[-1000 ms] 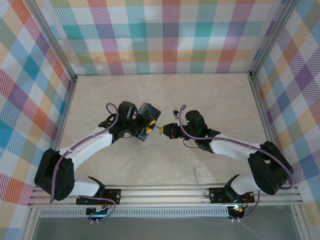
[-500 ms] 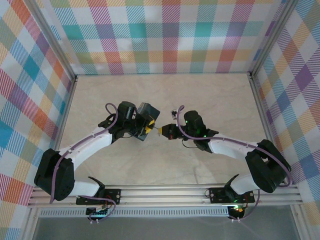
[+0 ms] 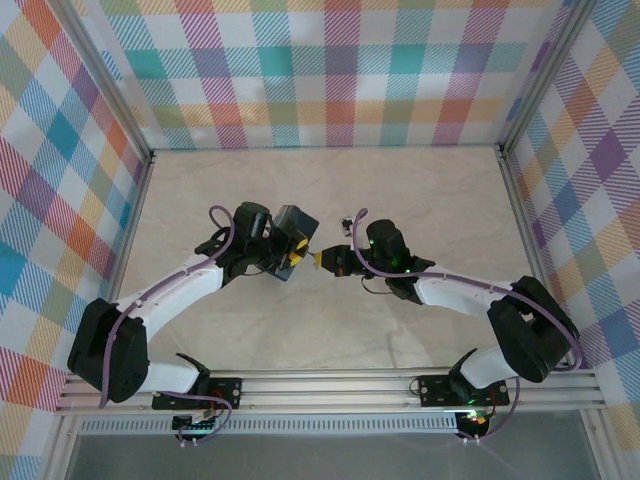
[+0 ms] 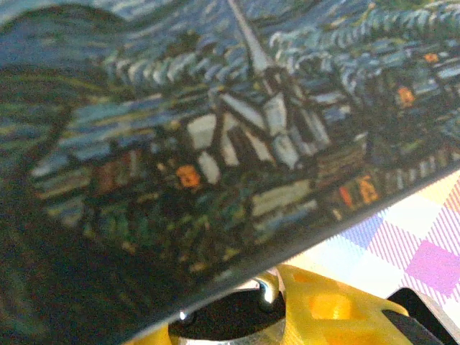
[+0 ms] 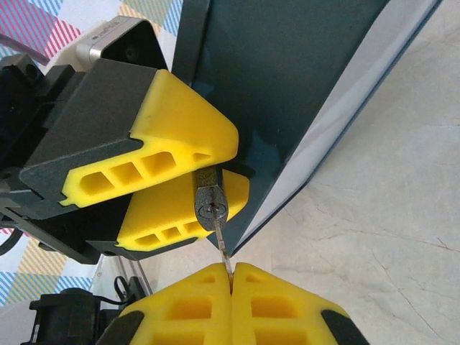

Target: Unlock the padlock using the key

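The pale marble-patterned table (image 3: 420,190) is lying under both arms, which are meeting near its middle. The dark blue box (image 3: 297,228) with the swirly night-sky print is being held tilted at the end of the left arm, raised off the table (in the left wrist view its painted side is blurred). The left gripper (image 3: 292,252) is pressing its two yellow fingers (image 5: 180,144) together on the padlock (image 5: 210,200), which is sitting right beside the box's dark edge, its round metal keyhole face turned toward the right gripper (image 5: 231,277). That gripper's jaws are pinching together on the key (image 5: 225,251), whose thin blade is reaching up to the keyhole in the middle of the face; whether the tip is inside the slot I cannot tell.
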Available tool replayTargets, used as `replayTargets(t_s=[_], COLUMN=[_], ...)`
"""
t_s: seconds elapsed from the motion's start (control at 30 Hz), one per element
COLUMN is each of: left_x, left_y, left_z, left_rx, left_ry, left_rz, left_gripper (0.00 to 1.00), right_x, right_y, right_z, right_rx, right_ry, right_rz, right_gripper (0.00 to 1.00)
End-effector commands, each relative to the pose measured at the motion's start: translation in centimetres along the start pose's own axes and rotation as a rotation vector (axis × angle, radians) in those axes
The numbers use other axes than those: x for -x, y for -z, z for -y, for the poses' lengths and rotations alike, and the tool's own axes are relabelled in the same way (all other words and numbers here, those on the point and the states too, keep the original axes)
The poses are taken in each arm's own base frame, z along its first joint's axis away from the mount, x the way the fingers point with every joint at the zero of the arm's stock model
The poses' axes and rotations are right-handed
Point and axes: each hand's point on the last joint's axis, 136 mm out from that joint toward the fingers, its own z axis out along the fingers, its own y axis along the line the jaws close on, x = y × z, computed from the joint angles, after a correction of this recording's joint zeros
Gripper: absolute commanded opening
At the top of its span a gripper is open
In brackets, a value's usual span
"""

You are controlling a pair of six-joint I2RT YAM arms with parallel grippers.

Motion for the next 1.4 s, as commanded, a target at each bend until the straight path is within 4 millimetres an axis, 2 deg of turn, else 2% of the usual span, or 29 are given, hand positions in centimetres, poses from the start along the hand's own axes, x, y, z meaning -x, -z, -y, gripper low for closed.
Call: replayTargets(t_s=[0.0, 0.27, 0.43, 0.6, 0.63, 0.67, 0.73, 0.77, 0.9, 1.0, 1.07, 1.1, 1.13, 1.2, 1.3, 1.37], left_x=[-0.6, -1.6, -1.8, -2.0, -1.8, -1.5, -0.6, -0.1, 1.4, 1.6, 1.4, 1.3, 1.2, 0.7, -0.6, -1.3], left_y=[1.0, 0.5, 0.5, 0.5, 0.6, 0.8, 1.5, 1.9, 2.6, 2.7, 2.6, 2.5, 2.4, 2.1, 1.4, 1.3], left_z=[1.2, 1.8, 1.9, 2.9, 2.8, 2.6, 2.1, 1.8, 0.3, 0.0, 0.2, 0.2, 0.4, 0.9, 2.8, 2.8], left_rx=[-0.044, -0.048, -0.055, -0.078, -0.072, -0.066, -0.045, -0.034, -0.006, 0.003, 0.004, 0.009, 0.010, 0.007, -0.017, 0.022], left_ry=[-0.021, -0.039, -0.025, -0.021, -0.020, -0.020, -0.022, -0.021, 0.013, 0.015, 0.006, -0.001, -0.010, -0.032, -0.109, -0.156], left_rz=[-0.009, -0.039, -0.044, -0.051, -0.041, -0.029, 0.016, 0.039, 0.083, 0.081, 0.069, 0.057, 0.046, 0.013, -0.087, -0.141], left_gripper=[0.00, 0.00, 0.00, 0.00, 0.00, 0.00, 0.00, 0.00, 0.00, 0.00, 0.00, 0.00, 0.00, 0.00, 0.01, 0.02], right_x=[1.6, 1.8, 2.6, 3.2, 3.2, 3.2, 2.6, 2.2, 0.9, 0.5, 0.2, 0.1, 0.2, 0.6, 0.6, 0.7], right_y=[-0.1, -0.9, -1.0, -2.2, -2.1, -2.0, -1.6, -1.4, 0.5, 2.6, 3.6, 3.9, 4.0, 3.8, 3.4, 3.4], right_z=[-2.3, -4.2, -6.1, -8.5, -8.9, -9.0, -8.1, -7.3, -3.1, -0.3, 0.9, 1.2, 1.6, 1.8, 0.7, -0.9], right_rx=[0.070, 0.133, 0.210, 0.315, 0.327, 0.329, 0.273, 0.228, 0.017, -0.087, -0.171, -0.193, -0.219, -0.256, -0.215, -0.160], right_ry=[0.054, 0.117, 0.141, 0.150, 0.153, 0.159, 0.165, 0.166, 0.182, 0.194, 0.293, 0.359, 0.430, 0.601, 0.936, 1.100], right_rz=[0.043, 0.046, 0.059, 0.006, 0.000, 0.001, -0.020, -0.030, -0.048, -0.053, -0.070, -0.085, -0.088, -0.070, 0.006, 0.068], right_gripper=[0.00, 0.00, 0.00, 0.00, 0.03, 0.11, 0.26, 0.30, 0.44, 0.53, 0.51, 0.45, 0.40, 0.37, 0.37, 0.37])
